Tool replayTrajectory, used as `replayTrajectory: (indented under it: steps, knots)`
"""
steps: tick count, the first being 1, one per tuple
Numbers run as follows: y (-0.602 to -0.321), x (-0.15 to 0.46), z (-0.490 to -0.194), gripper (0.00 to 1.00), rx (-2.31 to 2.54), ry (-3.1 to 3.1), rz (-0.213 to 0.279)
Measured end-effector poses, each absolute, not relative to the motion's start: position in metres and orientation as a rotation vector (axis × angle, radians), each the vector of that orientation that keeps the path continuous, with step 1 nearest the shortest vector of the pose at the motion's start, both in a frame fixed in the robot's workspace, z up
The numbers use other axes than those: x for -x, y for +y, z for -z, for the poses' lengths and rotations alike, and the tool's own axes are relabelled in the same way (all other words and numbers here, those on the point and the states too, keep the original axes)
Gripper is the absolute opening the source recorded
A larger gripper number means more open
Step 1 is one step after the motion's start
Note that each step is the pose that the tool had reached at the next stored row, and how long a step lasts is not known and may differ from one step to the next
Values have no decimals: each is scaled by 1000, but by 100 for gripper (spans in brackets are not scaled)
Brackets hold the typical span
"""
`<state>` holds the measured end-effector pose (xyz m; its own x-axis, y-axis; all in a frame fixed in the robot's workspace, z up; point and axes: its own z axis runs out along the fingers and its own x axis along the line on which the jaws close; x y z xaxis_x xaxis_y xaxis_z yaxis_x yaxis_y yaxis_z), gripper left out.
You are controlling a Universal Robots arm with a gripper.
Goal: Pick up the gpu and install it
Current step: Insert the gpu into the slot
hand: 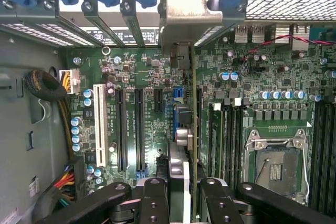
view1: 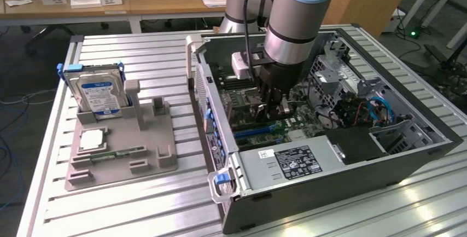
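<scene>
Grey aluminium slats form the table (view1: 146, 62) in the exterior view, where the open computer case (view1: 408, 155) lies on its side and the arm reaches down into it; the gripper (view1: 268, 103) sits low over the motherboard (view1: 252, 130), with the hard drive (view1: 98, 96) standing in the fixture (view1: 120, 163) well apart towards the exterior view's left

Seen from the wrist, the fingers (hand: 153, 203) are closed on the gpu (hand: 181, 129), held edge-on, its long axis running from between the fingers to its pale bracket (hand: 188, 14) at the case's rear slot openings. It lies straight ahead of the jaws, beside the black expansion slots (hand: 139, 129); whether it is seated I cannot tell
</scene>
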<state>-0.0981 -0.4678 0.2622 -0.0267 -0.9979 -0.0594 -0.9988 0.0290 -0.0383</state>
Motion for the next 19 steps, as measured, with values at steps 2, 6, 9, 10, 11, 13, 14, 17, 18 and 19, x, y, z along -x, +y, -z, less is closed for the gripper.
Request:
replayTrajectory:
  steps: [2,6,9,10,11,13,14,17,18,19]
  knots:
    - [-468,98,-261,28,2143,2203,-22]
    - [-468,98,-256,28,2144,2205,-20]
    - [-468,99,-254,28,2146,2206,-17]
    - [-468,98,-254,28,2146,2206,-17]
    - [-468,99,-254,28,2146,2206,-17]
    - [-468,100,-254,28,2145,2206,-17]
    - [-468,100,-254,28,2146,2206,-18]
    - [-468,101,-252,28,2146,2207,-17]
    - [-468,101,-251,28,2146,2207,-17]
    - [-468,102,-250,28,2147,2207,-17]
